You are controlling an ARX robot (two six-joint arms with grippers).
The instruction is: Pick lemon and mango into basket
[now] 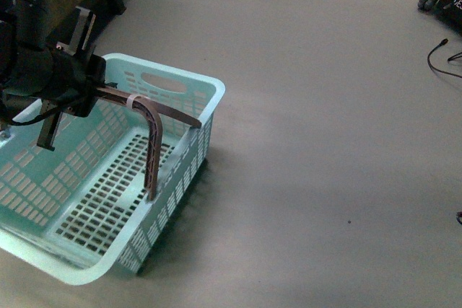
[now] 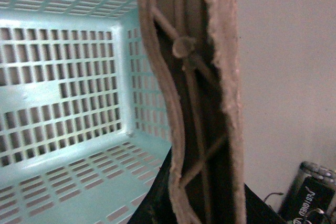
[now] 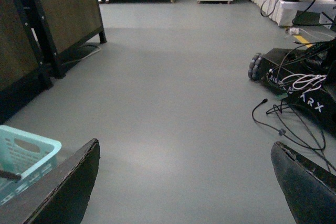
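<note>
Left gripper: narrow, closed on the two brown handles where they meet, holding them raised over the basket; its body is black and boxy.
White band: a pale strip wrapped round the handles, just beside the left gripper.
Rib lattice: in the left wrist view the handles' underside shows criss-cross ribs between brown strips with rough, fuzzy edges.
Basket: light-teal plastic, rectangular with rounded corners. It has slotted walls and floor and an oval hand hole in the far end wall. It stands on the floor at the robot's front left, under the left gripper.
Right gripper: wide open and holding nothing. Its fingers are dark with scuffed, worn edges, and it is well apart from the basket.
Floor: smooth, matte grey.
Cabinet: dark brown wood-look panels in a black frame.
Wheeled base: black, with a ribbed roller wheel and loose black and white cables beside it.
ARX lettering: white capitals on the wheeled base.
Dark part: seen in the left wrist view, it carries white letters ending in "SIGNED", with the start cut off.
</note>
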